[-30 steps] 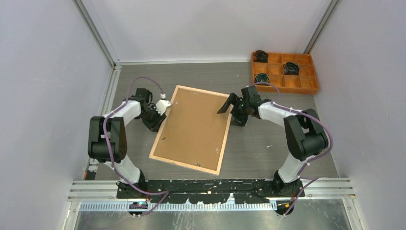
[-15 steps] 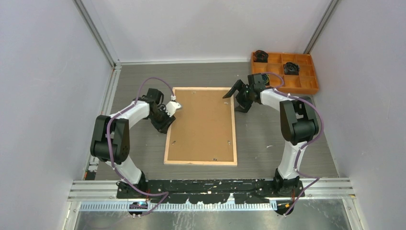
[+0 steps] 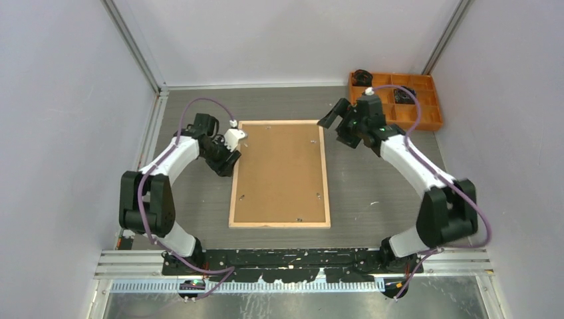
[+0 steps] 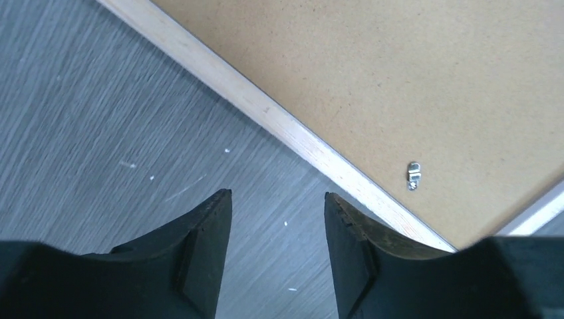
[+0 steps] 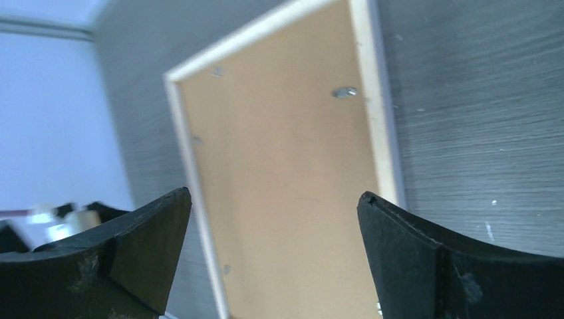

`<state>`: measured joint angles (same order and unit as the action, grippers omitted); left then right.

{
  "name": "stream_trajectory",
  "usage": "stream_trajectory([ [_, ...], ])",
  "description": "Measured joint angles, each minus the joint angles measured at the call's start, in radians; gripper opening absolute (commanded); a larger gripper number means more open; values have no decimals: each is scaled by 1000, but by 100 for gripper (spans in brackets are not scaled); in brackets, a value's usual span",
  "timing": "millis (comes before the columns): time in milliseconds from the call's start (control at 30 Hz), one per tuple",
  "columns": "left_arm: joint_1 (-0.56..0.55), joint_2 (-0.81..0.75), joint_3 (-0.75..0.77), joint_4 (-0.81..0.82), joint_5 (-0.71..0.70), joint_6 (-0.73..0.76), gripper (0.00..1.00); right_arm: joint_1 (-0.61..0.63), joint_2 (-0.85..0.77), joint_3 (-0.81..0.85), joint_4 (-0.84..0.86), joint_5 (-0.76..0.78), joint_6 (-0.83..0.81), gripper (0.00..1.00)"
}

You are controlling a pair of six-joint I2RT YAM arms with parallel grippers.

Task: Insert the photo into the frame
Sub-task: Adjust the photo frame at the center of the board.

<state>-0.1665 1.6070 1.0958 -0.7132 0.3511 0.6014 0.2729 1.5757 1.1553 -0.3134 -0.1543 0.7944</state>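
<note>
The frame [image 3: 234, 179] lies back up in the middle of the table, its light wood rails around the brown backing board [image 3: 279, 169]. The photo is hidden. My left gripper [image 3: 226, 165] is open and empty, low beside the frame's left rail [image 4: 266, 109], tips [image 4: 276, 196] over bare table. A small metal clip [image 4: 414, 176] sits on the board [image 4: 399, 80]. My right gripper [image 3: 334, 116] is open and empty, raised above the frame's far right corner. In the right wrist view it [image 5: 274, 196] looks down on the board [image 5: 279, 166] and the right rail [image 5: 379, 119].
An orange compartment tray [image 3: 425, 123] with dark coiled items stands at the back right, just behind my right arm. Grey walls close in the table on the left, back and right. The arm bases stand at the near edge.
The frame has turned from tilted to square with the table. My right gripper has lifted off and drawn back toward the tray. My left gripper has stayed by the left rail.
</note>
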Motion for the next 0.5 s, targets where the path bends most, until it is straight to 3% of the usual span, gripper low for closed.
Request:
stream_trajectory([
  [133, 28, -65, 0, -39, 44, -4, 57, -48, -192, -76, 118, -68, 68, 100],
  [233, 29, -58, 1, -51, 61, -23, 50, -14, -198, -88, 130, -23, 69, 95],
  [267, 30, -46, 5, -57, 67, -29, 46, 48, -190, -85, 106, 27, 57, 89],
  [300, 34, 10, 27, -71, 80, -49, 42, 245, -161, -76, 65, 103, 27, 77],
  [333, 35, 18, 29, -72, 81, -51, 40, 287, -154, -75, 60, 106, 23, 73],
  [500, 93, 159, 132, -116, 145, -95, 34, 528, -51, -68, 107, 137, 40, 67],
])
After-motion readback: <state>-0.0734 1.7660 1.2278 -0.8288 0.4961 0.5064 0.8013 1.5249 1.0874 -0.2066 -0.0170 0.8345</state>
